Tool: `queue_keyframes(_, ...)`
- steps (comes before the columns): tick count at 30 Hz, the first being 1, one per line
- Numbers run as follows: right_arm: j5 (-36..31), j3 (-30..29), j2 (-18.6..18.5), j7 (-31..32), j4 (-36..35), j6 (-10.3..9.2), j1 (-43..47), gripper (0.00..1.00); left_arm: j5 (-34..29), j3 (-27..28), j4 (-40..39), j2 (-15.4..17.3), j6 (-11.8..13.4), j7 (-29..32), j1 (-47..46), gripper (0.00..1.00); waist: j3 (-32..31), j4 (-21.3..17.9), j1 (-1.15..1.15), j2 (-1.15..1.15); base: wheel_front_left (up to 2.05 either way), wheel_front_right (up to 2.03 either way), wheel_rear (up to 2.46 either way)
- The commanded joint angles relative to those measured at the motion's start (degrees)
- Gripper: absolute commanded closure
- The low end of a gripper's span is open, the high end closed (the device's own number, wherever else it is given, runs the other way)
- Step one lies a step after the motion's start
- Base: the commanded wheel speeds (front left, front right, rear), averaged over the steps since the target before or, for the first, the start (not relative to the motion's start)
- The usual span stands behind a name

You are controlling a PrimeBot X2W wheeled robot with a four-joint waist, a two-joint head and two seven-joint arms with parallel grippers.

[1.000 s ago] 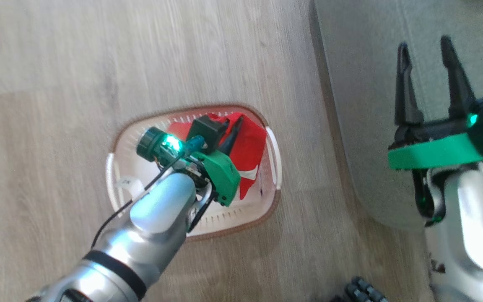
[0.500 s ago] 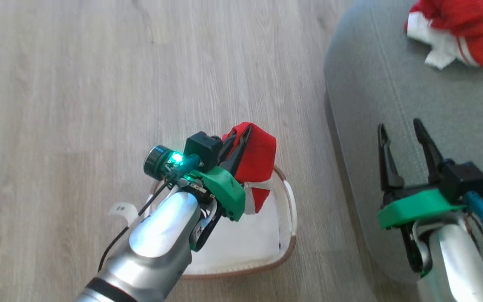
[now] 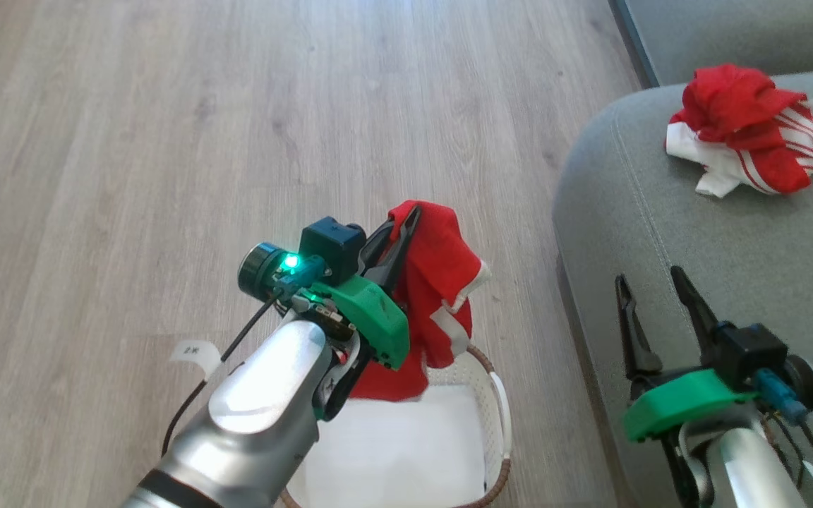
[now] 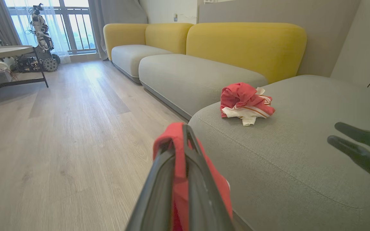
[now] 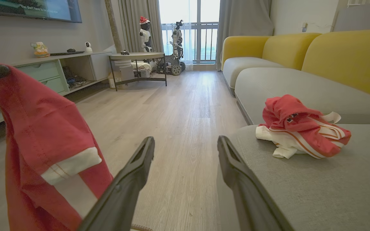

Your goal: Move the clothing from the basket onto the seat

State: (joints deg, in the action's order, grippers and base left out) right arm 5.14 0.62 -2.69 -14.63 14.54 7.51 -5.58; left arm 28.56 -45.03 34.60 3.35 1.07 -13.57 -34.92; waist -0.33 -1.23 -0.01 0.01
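As it hangs over the basket (image 3: 500, 423), clothing (image 3: 442, 282): limp, light; pinched at top fold.
Left claw (image 3: 410, 212): grasping clothing.
Right claw (image 3: 650, 279): released.

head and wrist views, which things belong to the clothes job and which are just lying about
Job:
- left hand, shut on a red garment
- basket
- seat
- crumpled red-and-white garment, lying on the seat
- right hand, open, holding nothing

Lying about:
- round table
- shelf unit
- yellow sofa backs
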Motion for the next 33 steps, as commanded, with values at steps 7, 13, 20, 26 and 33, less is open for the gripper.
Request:
queue_keyframes(7, 1.12, 4.97, -0.19, -0.37, -0.42, -0.02, -1.21, 0.00, 0.49, 2.59, -3.97, 0.98, 0.20, 1.24, -5.91, 1.00, -2.28, 1.01, 0.01, -0.01, 0.00, 0.00, 0.00)
queue_keyframes(13, 1.92, 8.87, -0.19, -0.37, 1.10, -0.02, -2.21, 0.00, 0.78, 2.23, -4.87, 0.57, 0.14, 2.14, -8.29, 1.00, -2.82, 1.36, 0.01, -0.01, 0.00, 0.00, 0.00)
queue_keyframes(20, 2.12, 17.10, -0.19, -0.37, 5.27, -0.02, -6.64, 0.00, 1.28, 1.09, -5.45, -0.02, 0.12, 3.20, -11.76, 1.00, -2.99, 1.82, 0.01, -0.01, 0.00, 0.00, 0.00)
queue_keyframes(26, 2.89, 22.99, -0.19, -0.37, 10.34, -0.02, -14.00, 0.00, 2.07, -0.31, -5.65, -0.31, 0.32, 3.61, -13.82, 1.00, -2.54, 2.30, 0.01, -0.01, 0.00, 0.00, 0.00)
queue_keyframes(33, 4.60, 28.38, -0.19, -0.37, 18.99, -0.02, -20.59, 0.00, 3.71, -3.03, -6.45, -0.44, 0.79, 3.59, -14.88, 1.00, -2.21, 3.36, 0.01, -0.01, 0.00, 0.00, 0.00)
